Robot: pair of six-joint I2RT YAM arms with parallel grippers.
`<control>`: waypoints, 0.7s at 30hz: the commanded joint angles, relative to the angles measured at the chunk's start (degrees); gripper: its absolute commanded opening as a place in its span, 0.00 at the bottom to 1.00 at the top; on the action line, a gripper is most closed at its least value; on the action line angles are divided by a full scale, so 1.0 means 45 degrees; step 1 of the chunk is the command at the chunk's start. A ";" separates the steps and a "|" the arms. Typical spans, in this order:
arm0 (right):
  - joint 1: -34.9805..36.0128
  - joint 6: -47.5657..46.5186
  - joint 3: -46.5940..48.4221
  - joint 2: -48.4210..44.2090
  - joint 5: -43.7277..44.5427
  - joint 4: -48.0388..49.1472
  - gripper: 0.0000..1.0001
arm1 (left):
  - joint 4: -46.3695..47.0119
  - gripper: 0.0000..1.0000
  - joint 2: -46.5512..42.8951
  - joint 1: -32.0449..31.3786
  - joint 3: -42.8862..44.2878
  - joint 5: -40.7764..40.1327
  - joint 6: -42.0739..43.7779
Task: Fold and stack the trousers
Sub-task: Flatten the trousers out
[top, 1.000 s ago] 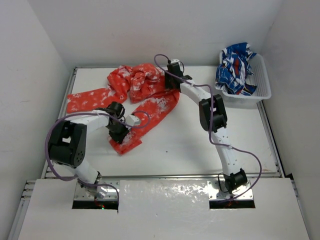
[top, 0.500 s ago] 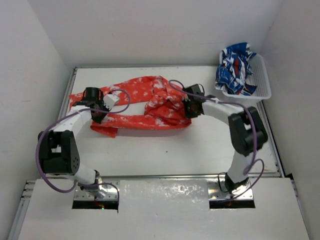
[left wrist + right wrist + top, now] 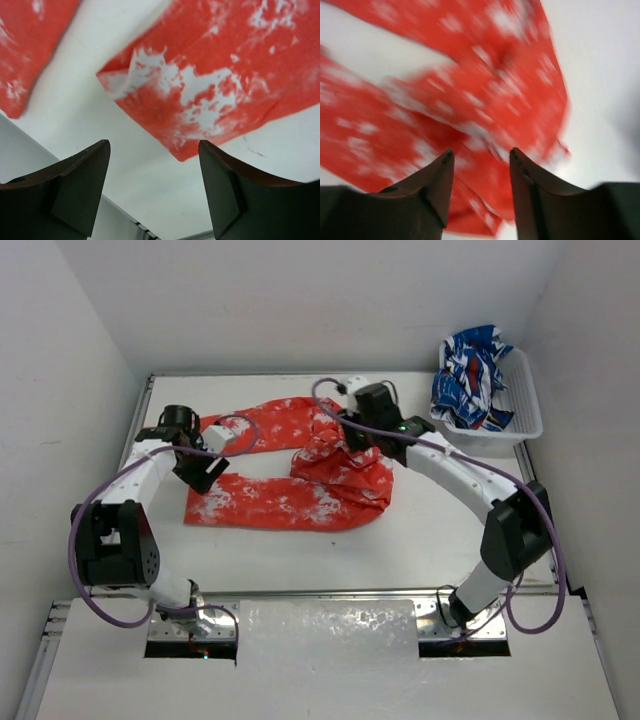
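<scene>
The red-orange trousers (image 3: 300, 502) lie spread across the table, both legs running left from a bunched waist (image 3: 340, 455). My left gripper (image 3: 200, 472) hovers over the left ends of the legs. In the left wrist view it (image 3: 154, 150) is open and holds nothing, with the hem of one trouser leg (image 3: 210, 95) flat just beyond the jaws and the other leg (image 3: 25, 50) at top left. My right gripper (image 3: 348, 428) hangs above the bunched waist. The right wrist view is blurred but shows it (image 3: 481, 152) open above the trousers (image 3: 470, 100).
A white basket (image 3: 528, 415) stands at the back right corner with a blue, white and red patterned garment (image 3: 470, 365) heaped in it. The table's left edge rail (image 3: 140, 430) runs close beside my left gripper.
The left gripper has opened and let go of the leg end, which now lies flat. The right gripper has risen over the waist. The lower leg lies straighter.
</scene>
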 commanded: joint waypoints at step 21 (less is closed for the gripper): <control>0.2900 -0.1763 0.9404 0.9363 0.2601 -0.4834 0.78 | 0.2349 0.93 0.2189 0.2906 -0.2472 0.1825 -0.2038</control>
